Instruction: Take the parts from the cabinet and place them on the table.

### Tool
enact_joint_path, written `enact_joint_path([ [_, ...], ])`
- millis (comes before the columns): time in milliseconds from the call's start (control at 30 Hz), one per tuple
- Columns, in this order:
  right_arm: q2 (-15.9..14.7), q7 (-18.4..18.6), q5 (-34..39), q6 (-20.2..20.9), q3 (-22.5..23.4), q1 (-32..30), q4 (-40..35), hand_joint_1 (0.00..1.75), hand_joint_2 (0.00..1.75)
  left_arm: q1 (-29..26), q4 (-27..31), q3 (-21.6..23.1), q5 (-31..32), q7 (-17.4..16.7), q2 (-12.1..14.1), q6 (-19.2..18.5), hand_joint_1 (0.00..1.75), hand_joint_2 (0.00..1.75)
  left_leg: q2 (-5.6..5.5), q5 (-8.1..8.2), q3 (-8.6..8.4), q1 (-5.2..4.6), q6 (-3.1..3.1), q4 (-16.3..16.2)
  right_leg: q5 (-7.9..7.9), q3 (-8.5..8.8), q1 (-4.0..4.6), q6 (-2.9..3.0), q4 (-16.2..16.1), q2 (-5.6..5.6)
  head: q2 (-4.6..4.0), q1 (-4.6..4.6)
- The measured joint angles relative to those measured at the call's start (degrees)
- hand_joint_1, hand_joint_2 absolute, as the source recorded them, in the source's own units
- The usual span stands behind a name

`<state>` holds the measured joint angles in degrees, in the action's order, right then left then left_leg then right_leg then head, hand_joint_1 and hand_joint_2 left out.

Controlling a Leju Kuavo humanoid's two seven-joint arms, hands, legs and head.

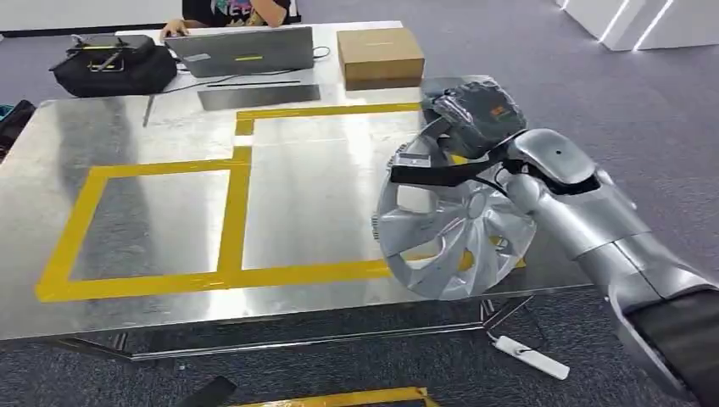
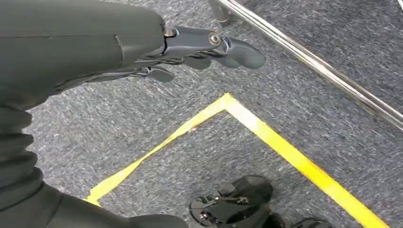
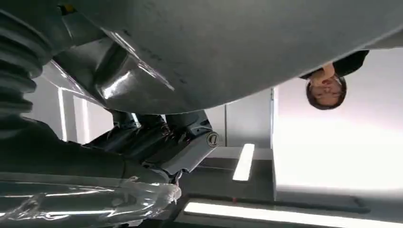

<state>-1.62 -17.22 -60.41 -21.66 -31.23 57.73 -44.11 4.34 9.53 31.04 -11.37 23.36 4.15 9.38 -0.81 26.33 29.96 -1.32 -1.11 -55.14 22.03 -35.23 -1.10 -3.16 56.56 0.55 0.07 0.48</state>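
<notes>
A silver wheel cover (image 1: 454, 233) with curved spokes stands nearly upright over the right front part of the metal table (image 1: 322, 195), on the yellow tape outline (image 1: 233, 212). My right hand (image 1: 470, 119) grips its top rim from above. In the right wrist view the wheel cover (image 3: 247, 47) spans the picture and the right hand (image 3: 157, 142) curls around its edge. Whether its lower rim touches the table I cannot tell. My left hand (image 2: 190, 47) hangs over grey carpet with its fingers stretched out and nothing in it.
At the table's far end are a black bag (image 1: 110, 66), a laptop (image 1: 242, 49) and a cardboard box (image 1: 380, 55), with a person (image 1: 229, 10) seated behind. A white power strip (image 1: 532, 356) lies on the floor under the right corner. Yellow floor tape (image 2: 266, 137) is below my left hand.
</notes>
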Motion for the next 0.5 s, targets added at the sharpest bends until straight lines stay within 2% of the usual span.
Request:
enact_joint_path([
  [300, -1.68, 0.11, 1.20, -2.75, 0.79, 0.40, 4.61, 1.75, 1.75, -0.04, 0.00, -0.13, 0.68, 1.18, 0.50, 0.99, 0.00, 1.75, -0.01, 0.00, 0.00, -0.01, 0.00, 0.00, 0.00, 0.02, -0.01, 0.00, 0.00, -0.01, 0.00, 0.02],
  [400, -2.10, -0.22, 1.22, -3.17, 1.46, 0.40, 5.62, 1.75, 1.75, -0.05, 0.00, -0.13, 1.66, 1.77, 0.55, 2.54, 0.00, 1.75, -0.01, 0.00, 0.00, -0.01, 0.00, 0.00, 0.00, 0.02, -0.01, 0.00, -0.01, -0.01, 0.00, 0.00],
  [433, -2.16, -0.22, 1.18, -3.38, 1.49, 0.40, 5.77, 0.00, 0.00, -0.04, 0.00, -0.11, 2.01, 2.08, 0.52, 3.06, 0.00, 1.75, -0.01, 0.00, 0.00, -0.01, 0.00, 0.00, 0.00, 0.02, -0.01, 0.00, -0.01, -0.01, 0.00, 0.00],
  [500, -2.34, -0.20, 1.00, -3.45, 1.53, 0.40, 6.09, 0.00, 0.00, -0.02, 0.00, -0.11, 2.49, 2.45, 0.52, 3.78, 0.00, 1.75, 0.00, 0.00, 0.00, -0.01, 0.00, 0.00, 0.00, 0.01, -0.01, 0.00, -0.01, 0.00, -0.02, 0.00],
])
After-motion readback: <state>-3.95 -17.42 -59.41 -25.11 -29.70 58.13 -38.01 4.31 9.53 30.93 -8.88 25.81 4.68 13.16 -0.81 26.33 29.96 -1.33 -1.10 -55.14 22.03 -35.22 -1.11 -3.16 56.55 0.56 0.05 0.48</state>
